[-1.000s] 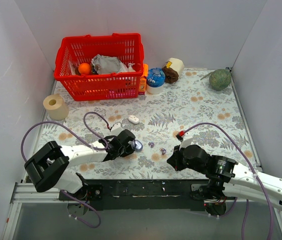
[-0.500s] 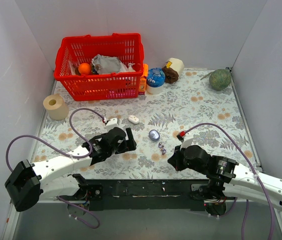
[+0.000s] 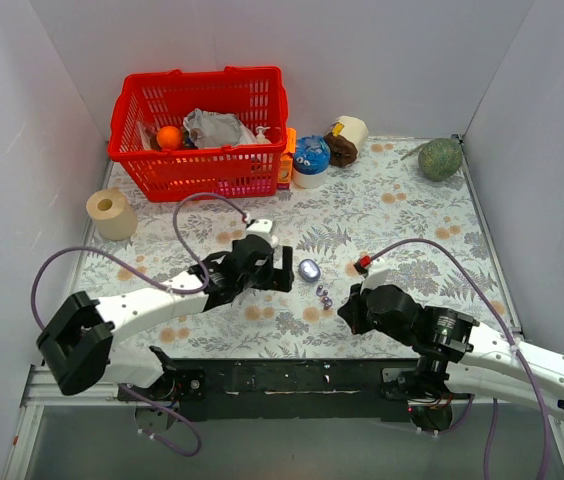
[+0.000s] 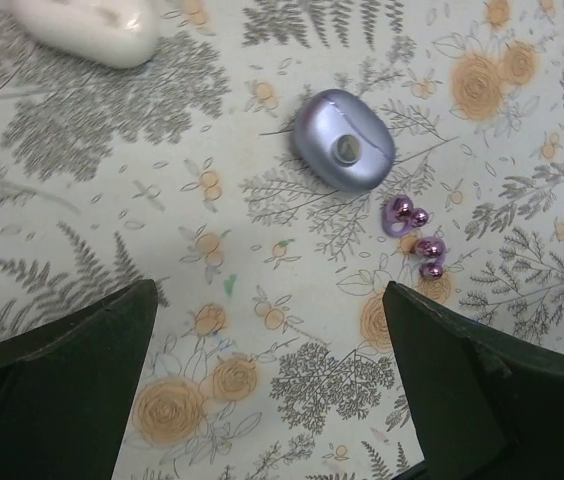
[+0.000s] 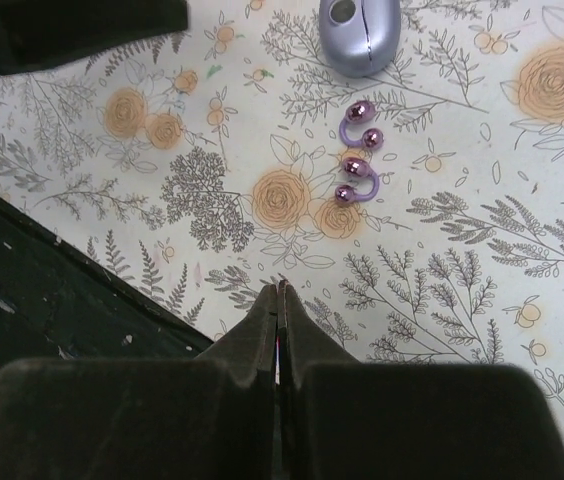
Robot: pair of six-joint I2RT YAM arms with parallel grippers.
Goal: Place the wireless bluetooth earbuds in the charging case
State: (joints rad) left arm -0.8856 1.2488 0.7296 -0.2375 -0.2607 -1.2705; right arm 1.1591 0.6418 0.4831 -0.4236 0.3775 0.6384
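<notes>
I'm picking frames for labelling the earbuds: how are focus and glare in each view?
Left wrist view: the charging case is sharp with a soft sheen; the left fingers are dark and blurred. Right wrist view: the earbuds are crisp with tiny glints; the shut right fingers are out of focus. Top view: even light, buds mere specks.

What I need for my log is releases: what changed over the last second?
The left gripper let go of the case, which now lies farther out and to the right, close to the earbuds. The open gripper drew back, then returned beside the case. The right gripper stayed shut, about where it was.
</notes>
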